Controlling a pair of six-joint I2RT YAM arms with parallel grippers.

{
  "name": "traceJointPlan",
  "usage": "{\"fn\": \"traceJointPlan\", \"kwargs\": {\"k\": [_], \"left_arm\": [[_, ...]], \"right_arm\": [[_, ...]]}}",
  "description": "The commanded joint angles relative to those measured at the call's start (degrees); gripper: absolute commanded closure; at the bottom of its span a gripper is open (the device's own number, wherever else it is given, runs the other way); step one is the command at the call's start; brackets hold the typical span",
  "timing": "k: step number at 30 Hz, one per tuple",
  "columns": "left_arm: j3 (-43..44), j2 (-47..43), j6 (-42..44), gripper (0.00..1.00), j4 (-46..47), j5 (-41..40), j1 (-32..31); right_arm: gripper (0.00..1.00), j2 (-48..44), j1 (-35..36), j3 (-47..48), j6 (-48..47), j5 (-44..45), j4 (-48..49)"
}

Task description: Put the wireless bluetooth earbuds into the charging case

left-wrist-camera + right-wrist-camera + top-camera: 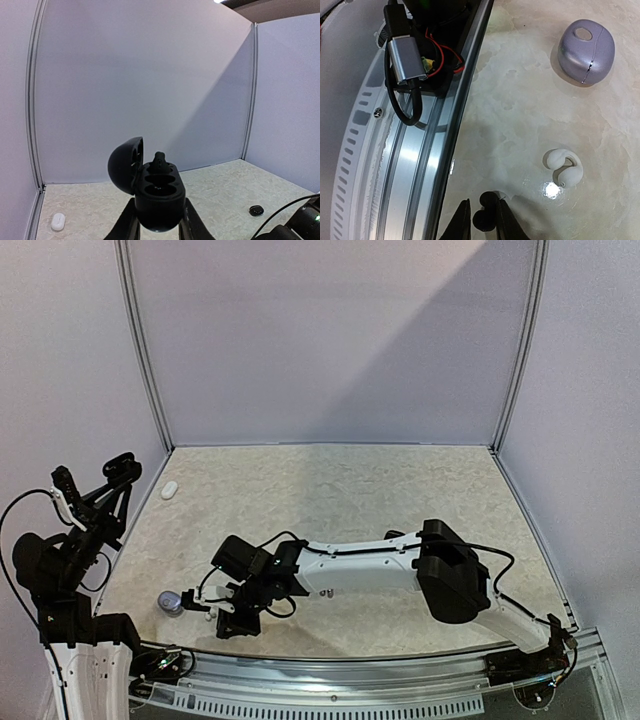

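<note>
Two claws are both busy. The left claw (159, 221) is raised at 9 o'clock of the table (350, 490), clamped on an open black case (160, 197). The case's lid leans to 10 o'clock, and one black bud (160, 161) sits in the far slot while the two nearer hollows look bare.

The right claw (483, 223) hangs low over the table's near edge at 7 o'clock, its fingers closed on a black earbud (482, 215). Just beside it at 2 o'clock lies a white earbud (563, 168), and further along that line a shut lilac case (586, 49). A metal rail (415, 165) with a silver plug (406, 60) and looped cable crowds the claw's 10 o'clock side.

A white case (58, 221) rests at 10 o'clock of the table, and a small black thing (256, 210) lies well apart from it, too small to name. The right arm (400, 565) stretches across the near table and hides what is under it. Two tiny specks (325, 592) at its edge are too small to make out. The held earbud lies just above the wrist picture's lower border.
</note>
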Motion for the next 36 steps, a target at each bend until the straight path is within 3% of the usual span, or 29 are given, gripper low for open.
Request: {"fn": "traceJointPlan", "kwargs": {"k": [1, 10, 24, 29, 36], "left_arm": [[-0.58, -0.21, -0.34, 1.00, 1.06, 0.33, -0.20], [-0.58, -0.22, -0.38, 1.00, 1.06, 0.40, -0.27], [-0.66, -0.23, -0.65, 1.00, 1.56, 0.91, -0.38], [-0.64, 0.39, -2.47, 1.00, 3.37, 2.98, -0.32], [1.69, 3.84, -2.50, 1.00, 5.40, 14.16, -0.54]], "right_arm": [[0.81, -2.17, 0.47, -0.59, -0.22, 0.11, -0.41], [0.93, -1.68, 0.46, -0.51, -0.13, 0.55, -0.50], [1.00, -4.27, 0.38, -0.87, -1.24, 1.29, -1.46], [1.00, -11.98, 0.05, -3.58, -4.78, 5.11, -0.17], [1.00, -25.72, -2.15, -6.38, -11.22, 9.53, 0.47]]}}
